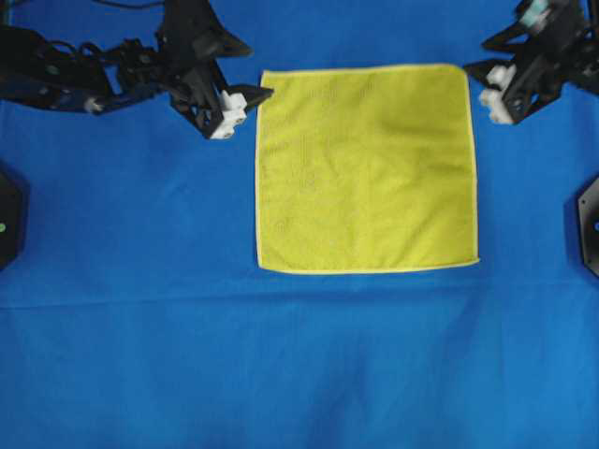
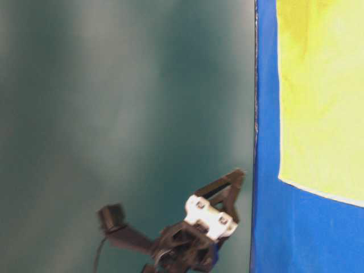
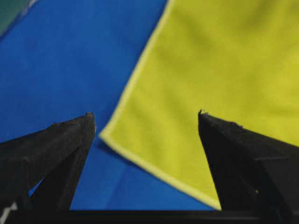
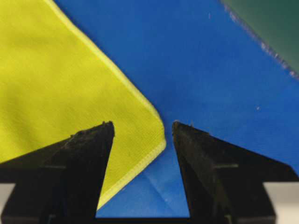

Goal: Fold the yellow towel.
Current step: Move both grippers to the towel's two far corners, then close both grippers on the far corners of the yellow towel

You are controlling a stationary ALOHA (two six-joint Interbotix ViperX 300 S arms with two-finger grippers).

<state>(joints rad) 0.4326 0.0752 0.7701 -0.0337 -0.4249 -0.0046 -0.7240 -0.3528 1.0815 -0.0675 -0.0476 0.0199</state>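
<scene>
Blue cloth [image 1: 140, 327] under flat yellow towel [image 1: 365, 168]; left gripper [image 3: 145, 116], right gripper [image 4: 142, 125] wide.

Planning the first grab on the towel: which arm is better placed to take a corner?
Left, narrowly. The left gripper sits open right beside the yellow towel's top corner; the right gripper, also open, stands slightly off its corner.

One yellow towel [image 1: 367, 168], one blue surface [image 1: 281, 365], and two grippers: left [image 1: 245, 103], right [image 1: 489, 86].
</scene>
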